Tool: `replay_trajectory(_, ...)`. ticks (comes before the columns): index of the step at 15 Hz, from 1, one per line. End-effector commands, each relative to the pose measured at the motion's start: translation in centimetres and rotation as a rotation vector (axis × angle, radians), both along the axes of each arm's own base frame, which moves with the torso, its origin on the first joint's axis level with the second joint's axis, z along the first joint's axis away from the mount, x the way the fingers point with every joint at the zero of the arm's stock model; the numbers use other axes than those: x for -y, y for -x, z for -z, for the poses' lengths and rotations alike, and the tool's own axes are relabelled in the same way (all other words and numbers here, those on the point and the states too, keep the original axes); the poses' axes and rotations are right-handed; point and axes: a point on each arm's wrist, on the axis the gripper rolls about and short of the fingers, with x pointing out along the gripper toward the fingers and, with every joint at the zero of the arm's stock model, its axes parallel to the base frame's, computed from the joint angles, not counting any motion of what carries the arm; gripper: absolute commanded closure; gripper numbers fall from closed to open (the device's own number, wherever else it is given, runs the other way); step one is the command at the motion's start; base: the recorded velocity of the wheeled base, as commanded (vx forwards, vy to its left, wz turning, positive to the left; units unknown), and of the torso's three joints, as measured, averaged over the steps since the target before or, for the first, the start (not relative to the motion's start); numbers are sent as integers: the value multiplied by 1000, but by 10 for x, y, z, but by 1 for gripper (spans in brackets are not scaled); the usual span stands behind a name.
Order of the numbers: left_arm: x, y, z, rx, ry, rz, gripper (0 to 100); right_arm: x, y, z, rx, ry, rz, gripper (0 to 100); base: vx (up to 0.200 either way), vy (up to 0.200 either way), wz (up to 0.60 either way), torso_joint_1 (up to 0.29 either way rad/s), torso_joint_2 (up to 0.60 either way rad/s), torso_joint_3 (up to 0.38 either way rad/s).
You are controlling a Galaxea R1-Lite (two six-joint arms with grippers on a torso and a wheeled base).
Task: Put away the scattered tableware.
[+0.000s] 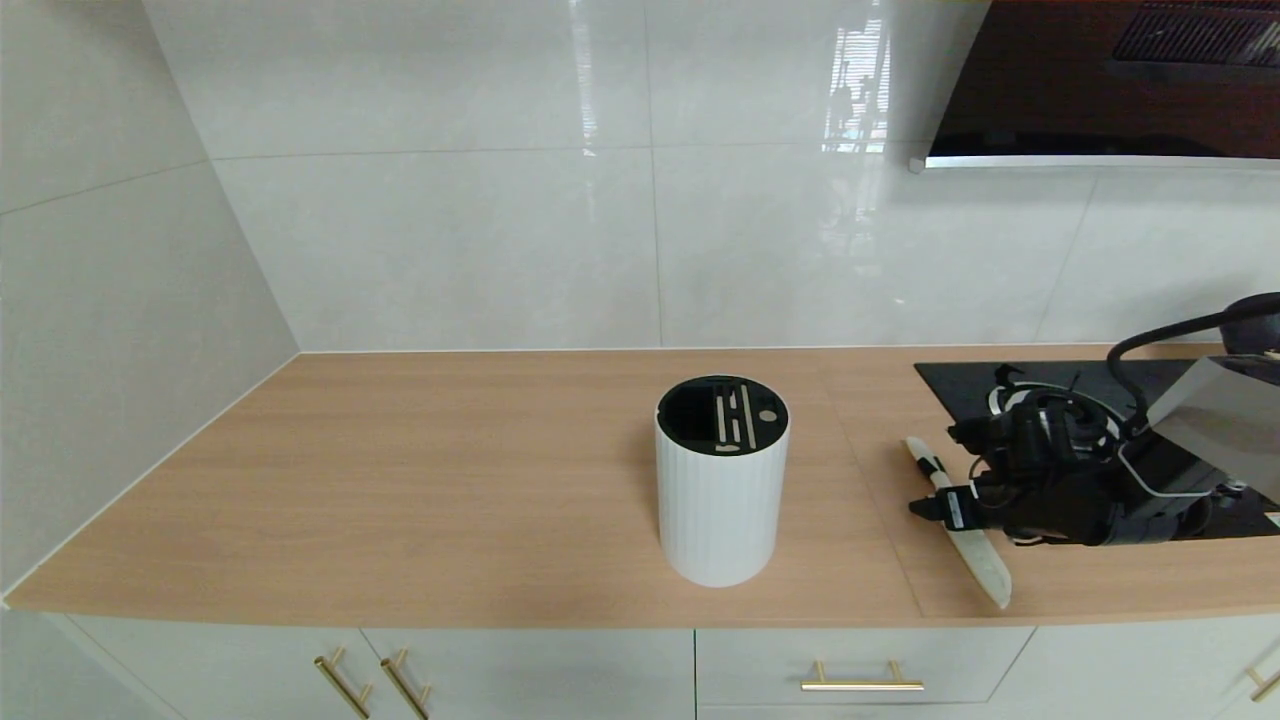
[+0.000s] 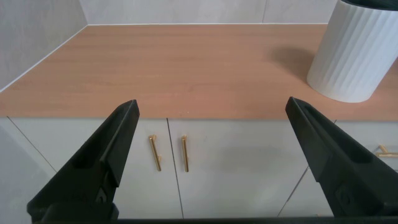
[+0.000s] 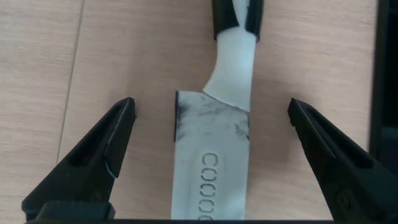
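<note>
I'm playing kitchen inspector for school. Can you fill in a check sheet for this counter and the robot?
Surface: light wooden countertop.
Job's things: white knife lies flat at the right, beside the cooktop; white ribbed holder with a black slotted top stands upright mid-counter, apart from the knife.
Clutter: nothing seen.
Grippers: right gripper over the knife, fingers open either side of it, not closed on it; left gripper open, out in front of the counter's edge.
Cables: black cable arches over the right arm.
Surroundings: tiled wall, range hood, cabinet handles in gold.
</note>
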Motion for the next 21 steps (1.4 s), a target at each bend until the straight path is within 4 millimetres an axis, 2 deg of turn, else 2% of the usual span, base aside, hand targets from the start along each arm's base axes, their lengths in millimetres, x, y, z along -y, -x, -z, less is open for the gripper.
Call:
replay_trajectory(1, 0, 0, 0, -2, 1, 0, 0, 0, 3, -8, 15, -1, -3, 0, 0, 0, 0, 0, 0, 0)
replay_trajectory(6, 0, 0, 0, -2, 1, 0, 0, -1, 5, -3, -3, -1, -4, 0, 0, 0, 0, 0, 0, 0)
replay_trajectory(7, 0, 0, 0, -2, 1, 0, 0, -1, 5, -2, -5, 0, -4, 100, 0, 0, 0, 0, 0, 0)
replay_trajectory(17, 0, 0, 0, -2, 1, 0, 0, -2, 6, 5, -28, 3, -7, 100, 0, 0, 0, 0, 0, 0)
replay_trajectory(19, 0, 0, 0, -2, -1, 0, 0, -3, 6, -9, 6, 8, -6, 100, 0, 0, 0, 0, 0, 0)
replay_trajectory(21, 0, 0, 0, -2, -7, 0, 0, -3, 9, -32, 60, 15, 11, 100, 0, 0, 0, 0, 0, 0)
